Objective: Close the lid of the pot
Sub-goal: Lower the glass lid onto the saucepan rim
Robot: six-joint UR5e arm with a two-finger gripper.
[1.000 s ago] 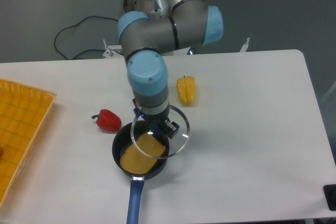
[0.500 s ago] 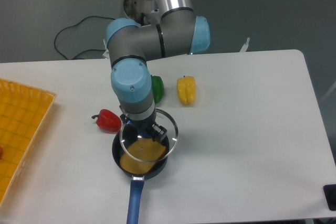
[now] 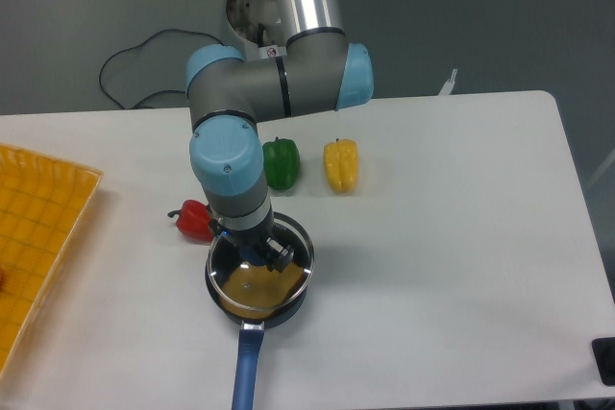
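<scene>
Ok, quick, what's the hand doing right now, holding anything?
Hand: closed on the lid, holding it by the knob over the pot. The fingers themselves are mostly hidden under the wrist.

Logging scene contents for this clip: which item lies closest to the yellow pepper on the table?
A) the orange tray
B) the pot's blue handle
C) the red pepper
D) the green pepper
D: the green pepper sits just left of the yellow pepper; the red pepper, tray and handle lie farther off.
</scene>
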